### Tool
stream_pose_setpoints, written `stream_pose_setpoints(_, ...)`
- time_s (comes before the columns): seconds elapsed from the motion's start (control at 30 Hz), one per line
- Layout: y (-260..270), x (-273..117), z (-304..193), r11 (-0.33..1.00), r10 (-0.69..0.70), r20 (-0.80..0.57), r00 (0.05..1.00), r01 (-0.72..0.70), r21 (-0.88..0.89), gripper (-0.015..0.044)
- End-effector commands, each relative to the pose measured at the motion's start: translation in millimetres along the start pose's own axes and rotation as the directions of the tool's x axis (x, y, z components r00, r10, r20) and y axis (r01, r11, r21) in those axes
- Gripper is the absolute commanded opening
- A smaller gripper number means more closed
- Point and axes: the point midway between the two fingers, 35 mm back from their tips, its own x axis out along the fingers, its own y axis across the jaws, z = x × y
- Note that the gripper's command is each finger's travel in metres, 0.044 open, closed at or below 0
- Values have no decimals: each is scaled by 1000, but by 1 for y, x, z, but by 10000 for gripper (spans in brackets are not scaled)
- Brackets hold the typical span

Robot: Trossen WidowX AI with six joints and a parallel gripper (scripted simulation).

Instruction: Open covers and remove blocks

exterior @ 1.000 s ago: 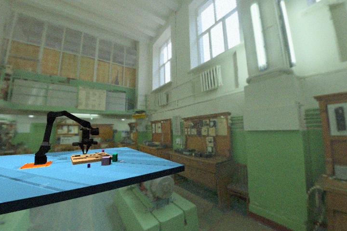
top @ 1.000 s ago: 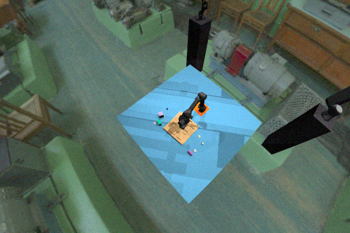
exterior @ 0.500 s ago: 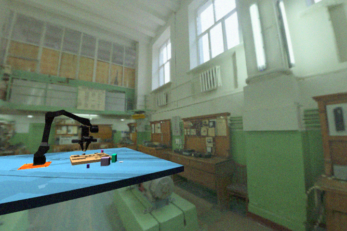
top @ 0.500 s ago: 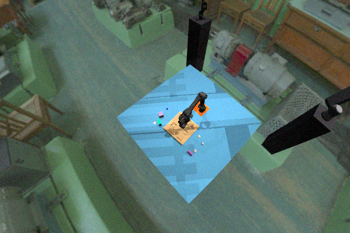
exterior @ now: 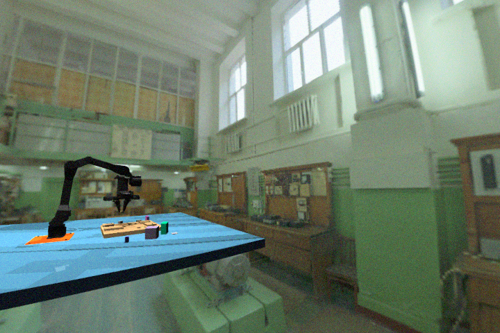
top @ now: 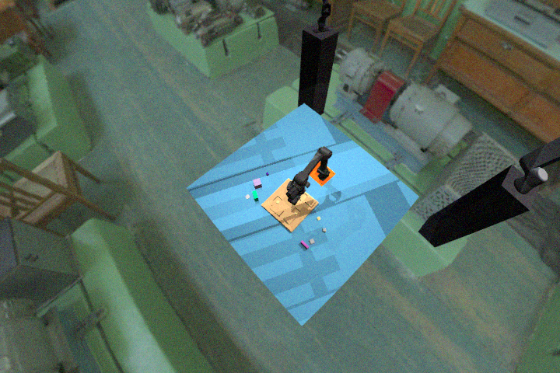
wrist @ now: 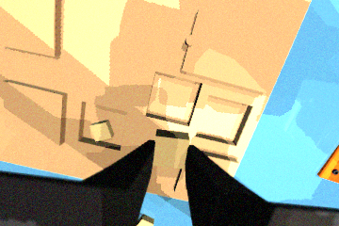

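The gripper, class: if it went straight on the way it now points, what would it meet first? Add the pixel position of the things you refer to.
The gripper (top: pixel 293 200) (exterior: pixel 121 211) (wrist: pixel 170 149) points down, a pale block (wrist: pixel 169 154) between its fingers. That block would probably touch the puzzle board (top: pixel 285 214) (exterior: pixel 114 233) (wrist: pixel 149 42) first; exactly where is unclear, as depth is hard to judge.

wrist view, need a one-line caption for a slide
Gripper shut on a pale block above the puzzle board
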Motion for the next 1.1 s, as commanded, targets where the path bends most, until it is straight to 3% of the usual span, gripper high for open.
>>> stream_pose_setpoints(0.0,1,-1,-14,1000,0,1,1000,0,-4,80)
stream_pose_setpoints(1.07,-16,-3,-139,1000,-3,-14,1000,3,-4,80)
